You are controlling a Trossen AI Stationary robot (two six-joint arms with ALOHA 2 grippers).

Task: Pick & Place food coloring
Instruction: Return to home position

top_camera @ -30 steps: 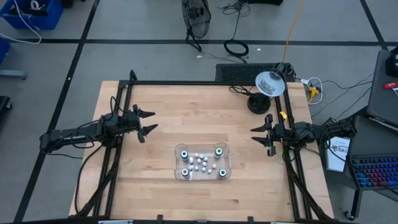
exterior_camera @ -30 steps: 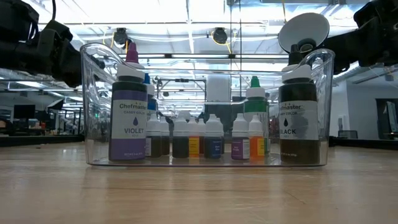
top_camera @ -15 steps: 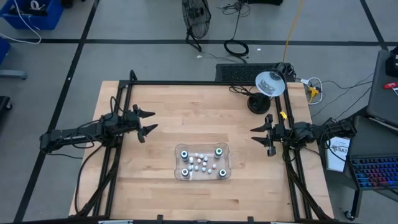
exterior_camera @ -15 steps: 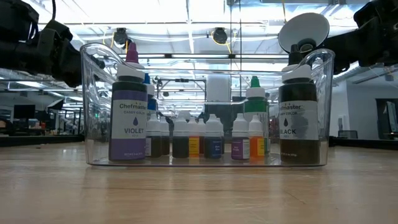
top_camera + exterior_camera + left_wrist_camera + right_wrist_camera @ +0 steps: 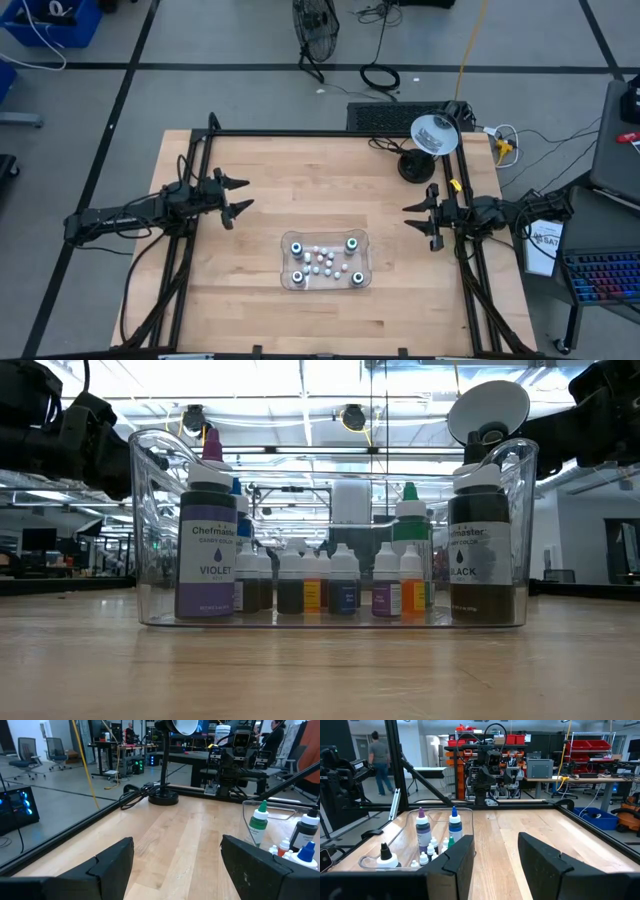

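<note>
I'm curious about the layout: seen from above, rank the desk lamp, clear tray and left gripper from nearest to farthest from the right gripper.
From the right gripper, in the high view:
1. desk lamp, close by on the same side.
2. clear tray, toward the table's middle.
3. left gripper, across the table.

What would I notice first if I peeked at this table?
A clear tray sits near the middle of the wooden table, packed with food coloring bottles. In the low view a tall violet bottle and a tall black bottle stand at its two nearest corners. The left gripper and the right gripper hang open and empty at either side, well away from the tray.
</note>
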